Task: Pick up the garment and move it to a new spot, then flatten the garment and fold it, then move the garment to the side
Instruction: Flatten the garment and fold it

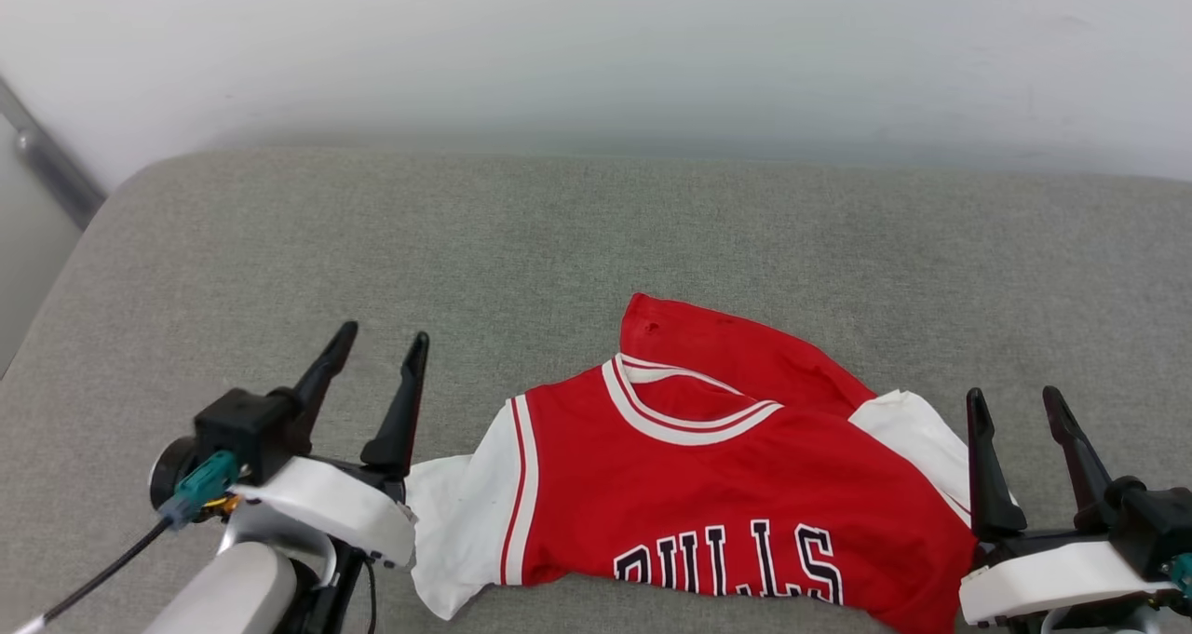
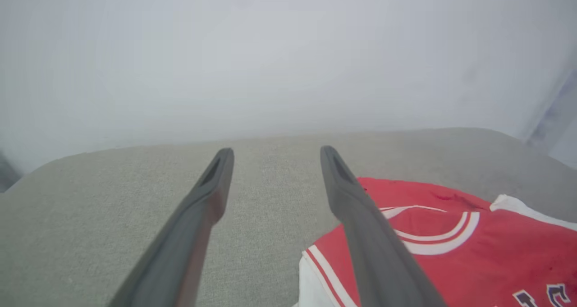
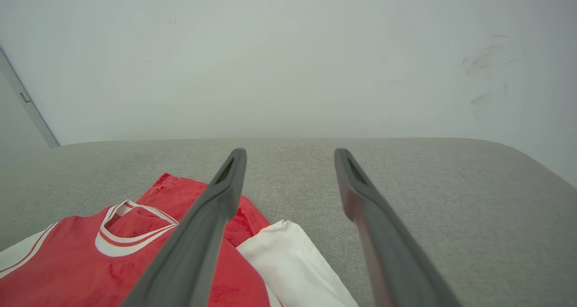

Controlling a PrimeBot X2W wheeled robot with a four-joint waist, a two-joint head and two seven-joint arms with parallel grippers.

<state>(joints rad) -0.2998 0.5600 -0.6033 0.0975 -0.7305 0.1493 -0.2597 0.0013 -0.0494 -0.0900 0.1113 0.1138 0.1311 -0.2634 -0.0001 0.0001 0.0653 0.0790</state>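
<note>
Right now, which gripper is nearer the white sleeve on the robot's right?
Right. The right gripper stands open just beside that sleeve; the left gripper is across the shirt.

The left pincer (image 1: pixel 382 336) and the right pincer (image 1: pixel 1013 397) each have two long, dark grey fingers (image 2: pixel 212 194) tapering to hollowed tips. Behind them sit a black block (image 1: pixel 247 427) and a white shell (image 1: pixel 326 508). A teal plug (image 1: pixel 200 487) with a black cable (image 1: pixel 102 573) is fitted at the left wrist, by a rounded pale grey forearm (image 1: pixel 228 592).
</note>
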